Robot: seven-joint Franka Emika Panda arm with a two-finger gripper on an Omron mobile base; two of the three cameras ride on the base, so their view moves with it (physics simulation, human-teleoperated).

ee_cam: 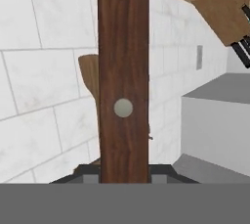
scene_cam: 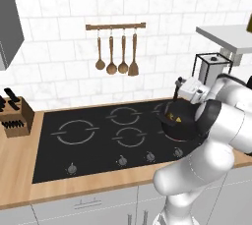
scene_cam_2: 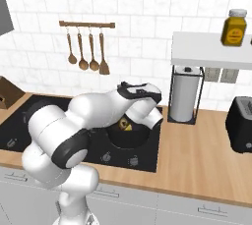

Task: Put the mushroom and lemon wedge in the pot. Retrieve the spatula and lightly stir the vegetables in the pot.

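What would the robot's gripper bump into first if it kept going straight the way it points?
Besides the spatula that the gripper is shut on, probably the white tiled wall, close to a hanging wooden utensil. How far off that is, I can't tell.

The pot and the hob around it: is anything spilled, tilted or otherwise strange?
Nothing stands out. The pot sits level on the hob, with small yellow and brown pieces inside and none spilled beside it. The gripper holds the spatula by its wooden handle above the pot.
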